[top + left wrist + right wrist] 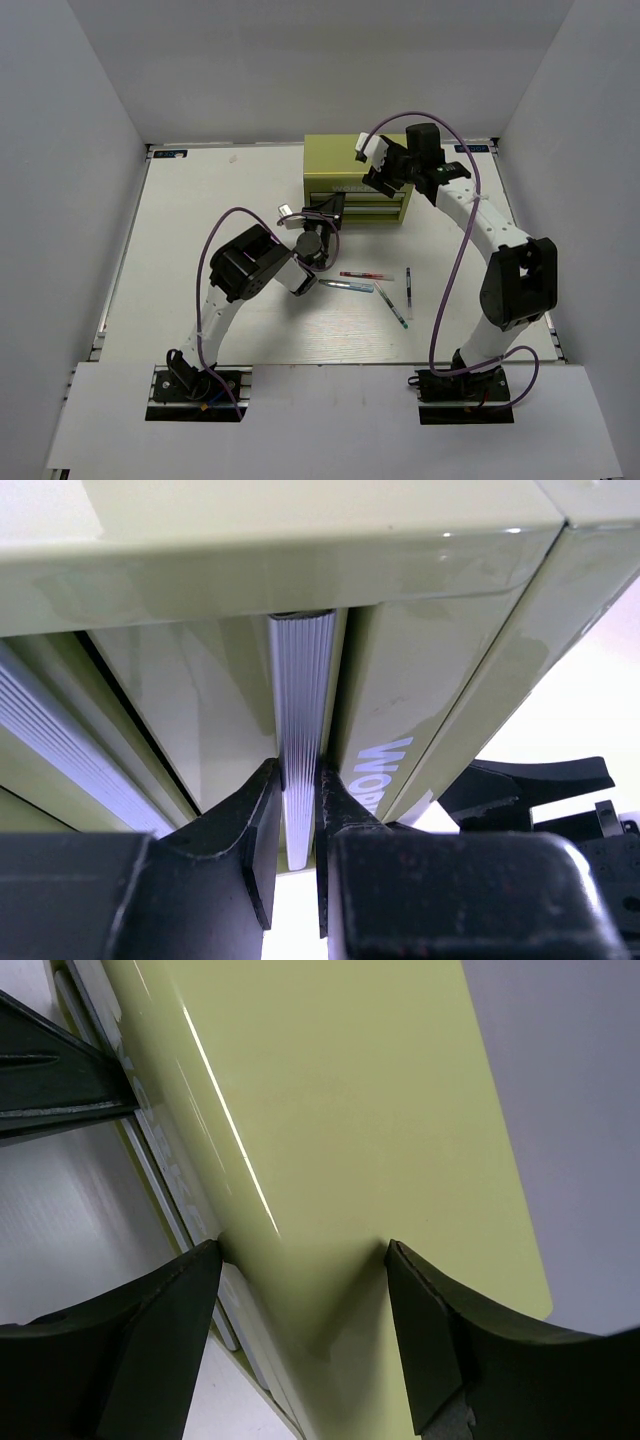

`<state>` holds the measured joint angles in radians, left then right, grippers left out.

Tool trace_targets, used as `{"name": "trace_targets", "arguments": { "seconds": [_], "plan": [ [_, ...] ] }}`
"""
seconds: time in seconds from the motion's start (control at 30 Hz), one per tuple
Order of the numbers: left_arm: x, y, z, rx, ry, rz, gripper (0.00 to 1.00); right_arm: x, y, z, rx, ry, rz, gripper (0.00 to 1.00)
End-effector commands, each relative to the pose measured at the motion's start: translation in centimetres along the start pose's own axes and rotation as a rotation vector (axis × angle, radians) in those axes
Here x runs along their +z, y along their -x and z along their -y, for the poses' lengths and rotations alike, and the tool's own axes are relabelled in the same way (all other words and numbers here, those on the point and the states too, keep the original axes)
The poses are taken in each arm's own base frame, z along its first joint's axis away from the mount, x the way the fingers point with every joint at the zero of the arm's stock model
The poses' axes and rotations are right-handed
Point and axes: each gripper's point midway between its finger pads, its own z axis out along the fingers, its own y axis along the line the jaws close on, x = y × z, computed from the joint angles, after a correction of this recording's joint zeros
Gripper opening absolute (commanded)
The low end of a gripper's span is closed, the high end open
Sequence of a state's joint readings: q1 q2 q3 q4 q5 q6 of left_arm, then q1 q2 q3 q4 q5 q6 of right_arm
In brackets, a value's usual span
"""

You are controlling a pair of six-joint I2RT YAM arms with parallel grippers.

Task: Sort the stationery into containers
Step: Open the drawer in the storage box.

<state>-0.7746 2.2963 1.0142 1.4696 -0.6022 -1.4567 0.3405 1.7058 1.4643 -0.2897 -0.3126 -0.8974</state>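
The worktop point(200, 330) is carrying the yellow-green tool chest point(335, 160), which is sitting against the far edge, a little right of the middle, with its two drawers facing the near edge. The insides of the drawers are staying hidden in every view.

The left arm point(240, 265) is reaching to the chest's front. The left jaws are clamping a ribbed silver drawer handle point(300, 700) (I cannot tell which drawer), beside the pale WORKPRO lettering point(385, 770). The right arm point(480, 225) is leaning over the chest's right end, with the right jaws set wide astride the top front edge, bracing it.

Four pens are lying on the bare worktop between the chest and the near edge, right of the middle:
- The red pen point(367, 275) is lying crosswise.
- The light blue pen point(347, 286) is lying just nearer than the red one, its left end beside the left arm's wrist.
- The blackish pen point(409, 278) is lying to the right of the red one.
- The dark green pen point(392, 305) is lying aslant.
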Motion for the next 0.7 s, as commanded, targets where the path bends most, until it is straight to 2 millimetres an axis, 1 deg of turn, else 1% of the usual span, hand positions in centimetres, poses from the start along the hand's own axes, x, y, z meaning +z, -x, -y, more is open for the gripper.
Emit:
{"name": "trace_targets", "arguments": {
  "seconds": [0.0,0.07,0.1,0.13,0.17,0.2,0.23,0.3,0.33,0.37,0.43,0.47,0.53,0.57,0.6,0.63,0.67],
  "plan": [
    [-1.0,1.1,-0.2,0.010,-0.003,0.035,0.00,0.7,-1.1,0.5,0.038,-0.004,-0.046,0.71],
    [-1.5,1.0,-0.5,0.015,0.007,0.034,0.00,1.0,-1.4,0.4,0.046,-0.002,-0.056,0.71],
    [-1.4,1.0,0.0,0.010,-0.001,0.035,0.00,1.0,-1.6,0.5,0.049,-0.003,-0.061,0.71],
    [-1.8,0.6,-0.3,0.013,0.007,0.025,0.00,0.9,-1.4,0.4,0.047,-0.004,-0.061,0.71],
    [-2.0,0.7,-0.6,0.019,0.014,0.024,0.00,0.9,-1.6,0.6,0.051,-0.011,-0.066,0.71],
    [-2.0,0.7,-0.4,0.013,0.007,0.025,0.00,0.9,-1.4,0.5,0.050,-0.007,-0.065,0.71],
    [-2.4,0.4,-0.2,0.012,0.008,0.015,0.00,1.0,-1.6,0.5,0.057,-0.004,-0.069,0.71],
    [-2.7,0.6,-0.4,0.015,0.012,0.014,0.00,1.1,-1.8,0.5,0.060,-0.005,-0.074,0.71],
    [-3.1,0.5,0.0,0.009,0.007,0.016,0.00,1.2,-1.8,0.4,0.064,-0.003,-0.076,0.71],
    [-3.4,0.7,-0.4,0.017,0.018,0.015,0.00,1.1,-1.8,0.5,0.067,-0.006,-0.077,0.71],
    [-3.6,1.0,-0.5,0.018,0.020,0.024,0.00,1.2,-1.9,0.6,0.070,-0.009,-0.080,0.71],
    [-4.0,0.6,-0.3,0.017,0.022,0.013,0.00,1.3,-1.9,0.5,0.076,-0.006,-0.084,0.71],
    [-4.2,0.3,0.2,0.002,0.006,0.014,0.00,1.4,-2.0,0.6,0.078,-0.009,-0.085,0.71],
    [-4.5,0.5,-0.2,0.010,0.016,0.013,0.00,1.3,-1.9,0.6,0.084,-0.011,-0.084,0.71],
    [-4.8,0.0,0.1,0.002,0.009,0.002,0.00,1.3,-2.2,0.5,0.089,-0.011,-0.090,0.71],
    [-5.0,0.1,-0.2,0.008,0.017,0.001,0.00,1.4,-2.1,0.5,0.091,-0.012,-0.091,0.71],
    [-5.6,-0.3,-0.3,0.008,0.020,-0.012,0.00,1.5,-2.3,0.5,0.096,-0.013,-0.094,0.71]
  ]
}}
